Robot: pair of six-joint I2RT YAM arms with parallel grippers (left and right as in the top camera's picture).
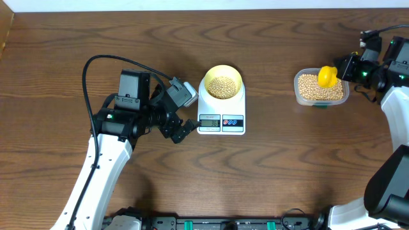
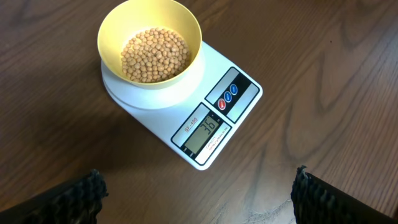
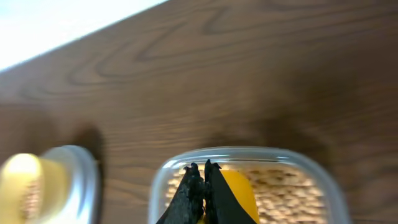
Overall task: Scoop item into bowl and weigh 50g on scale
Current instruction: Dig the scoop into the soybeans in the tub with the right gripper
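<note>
The pale-yellow bowl (image 1: pixel 236 75) stands on the white scale (image 1: pixel 221 125), partly filled with tan beans (image 1: pixel 222 87). The left wrist view shows the bowl (image 2: pixel 183 25), its beans (image 2: pixel 154 55) and the scale (image 2: pixel 242 112), whose display reads 36. My left gripper (image 1: pixel 182 128) hovers just left of the scale's front, open and empty, with its fingers (image 2: pixel 84 196) far apart over bare wood. My right gripper (image 3: pixel 204 169) is shut on a yellow scoop (image 3: pixel 239 193), which is held above a clear tub (image 3: pixel 249 151) of beans (image 3: pixel 292 193). Overhead, the scoop (image 1: pixel 327 76) hangs over the tub (image 1: pixel 298 89).
The tub is at the far right of the wooden table, with the right arm (image 1: pixel 396 108) beside it. The left arm (image 1: pixel 108 153) reaches in from the lower left. The table's far edge runs along the top of the overhead view.
</note>
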